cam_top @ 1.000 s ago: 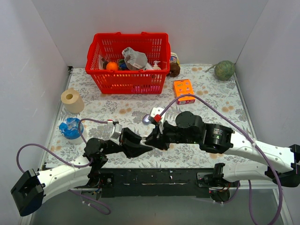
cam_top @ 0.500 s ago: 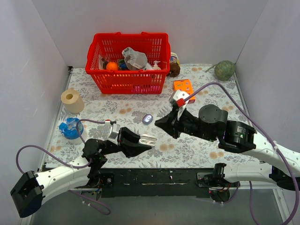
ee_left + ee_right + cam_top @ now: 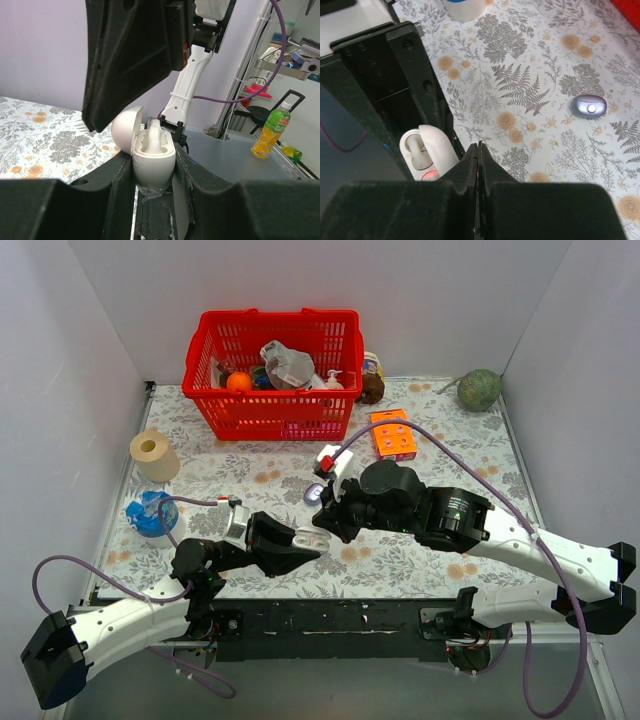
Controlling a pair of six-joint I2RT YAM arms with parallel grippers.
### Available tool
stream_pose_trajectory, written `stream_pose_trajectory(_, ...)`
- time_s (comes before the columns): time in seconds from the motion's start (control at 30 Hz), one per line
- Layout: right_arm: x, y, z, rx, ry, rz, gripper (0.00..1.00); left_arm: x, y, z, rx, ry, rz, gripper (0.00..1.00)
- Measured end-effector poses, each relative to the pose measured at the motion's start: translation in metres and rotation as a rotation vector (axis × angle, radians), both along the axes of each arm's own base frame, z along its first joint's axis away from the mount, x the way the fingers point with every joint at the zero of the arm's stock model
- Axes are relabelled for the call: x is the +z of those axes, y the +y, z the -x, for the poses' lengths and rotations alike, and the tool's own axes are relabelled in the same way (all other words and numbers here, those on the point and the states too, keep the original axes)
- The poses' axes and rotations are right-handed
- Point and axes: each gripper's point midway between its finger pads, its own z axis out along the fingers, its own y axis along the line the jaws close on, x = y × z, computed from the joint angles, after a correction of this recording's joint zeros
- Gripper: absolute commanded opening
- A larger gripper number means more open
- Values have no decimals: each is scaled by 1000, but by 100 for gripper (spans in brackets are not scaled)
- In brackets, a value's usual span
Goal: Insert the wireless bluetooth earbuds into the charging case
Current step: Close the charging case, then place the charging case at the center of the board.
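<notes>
**Right arm back at the open case, claw shut and empty**

The left gripper [image 3: 153,175] was clamped on the small glossy white clamshell charging case [image 3: 150,161], holding it upright with its domed lid [image 3: 124,132] swung open. One white stemmed earbud [image 3: 155,131] stood in a socket, its stem poking above the rim. Whether it was fully seated could not be told, and no second bud showed.

Half a second earlier the right gripper [image 3: 478,145] had been drawn off toward the orange cardboard box [image 3: 392,433]. It had since swung back and hung just beside the case, its fingers pressed together with nothing between them. That suggested a bud had been delivered and the closed tip was returning to press it home or tip the lid shut.

A small glossy lavender oval pebble [image 3: 588,106] lay closed on the flowered tablecloth [image 3: 530,75], well apart from both claws.
</notes>
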Motion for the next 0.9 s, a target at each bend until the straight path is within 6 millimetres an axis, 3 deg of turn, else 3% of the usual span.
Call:
stream_pose_trajectory(0.27,4,7,24,133,48,-32,1,-2,0,-3,16,10,-5,0)
stream_pose_trajectory(0.43,7,3,17,81,41,-40,1,-4,-1,-6,30,19,-11,0)
stream_pose_trajectory(0.5,8,-10,4,-28,13,-70,3,-7,-2,-11,50,44,-24,0)
stream_pose_trajectory(0.6,6,-48,-17,-220,-35,-130,8,-18,-4,-26,108,132,-60,0)
stream_pose_trajectory(0.7,-8,-82,-32,-371,-61,-165,8,-44,-5,-52,210,373,-111,0)
stream_pose_trajectory(0.77,-24,-89,-37,-423,-56,-153,8,-63,-6,-63,259,503,-147,0)
stream_pose_trajectory(0.9,-83,-88,-38,-453,-6,-50,8,-138,-3,-92,441,826,-319,0)
